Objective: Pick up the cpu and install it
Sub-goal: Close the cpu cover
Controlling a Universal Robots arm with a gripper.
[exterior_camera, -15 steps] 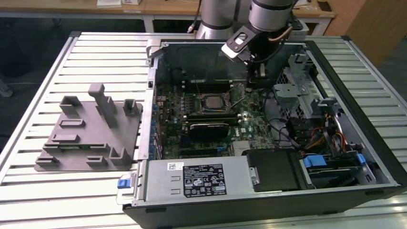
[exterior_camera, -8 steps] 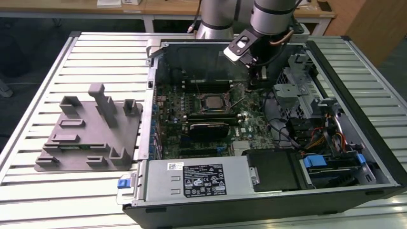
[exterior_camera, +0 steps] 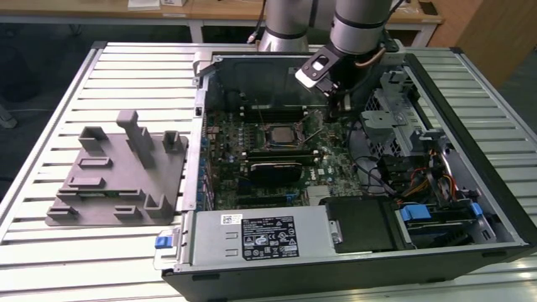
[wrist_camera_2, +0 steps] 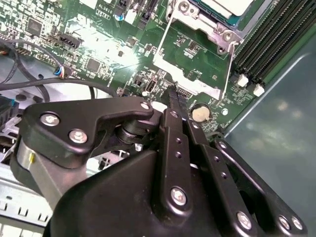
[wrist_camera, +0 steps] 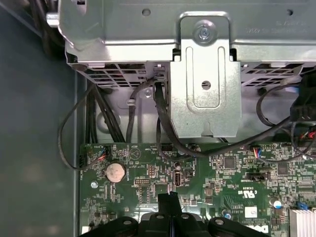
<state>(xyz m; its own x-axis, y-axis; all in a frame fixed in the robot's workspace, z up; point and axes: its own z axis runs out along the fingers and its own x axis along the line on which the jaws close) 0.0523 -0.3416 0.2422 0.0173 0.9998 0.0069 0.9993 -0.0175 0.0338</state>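
Cpu (exterior_camera: 280, 134) (wrist_camera_2: 224, 5): seated in the black-framed socket (exterior_camera: 280, 123) of the green motherboard (exterior_camera: 332, 167), inside the open computer case (exterior_camera: 336, 284).

Gripper (exterior_camera: 334, 117) (wrist_camera_2: 173, 94) (wrist_camera: 170, 196): poised over the motherboard, to the exterior view's right of the socket and apart from the cpu. Fingers (wrist_camera: 164, 205) were pressed together with nothing between them, tips near the coin cell (wrist_camera: 115, 172).

Grey fixture plate (exterior_camera: 109, 182): lay on the slatted surface (exterior_camera: 126, 69), beside the case.
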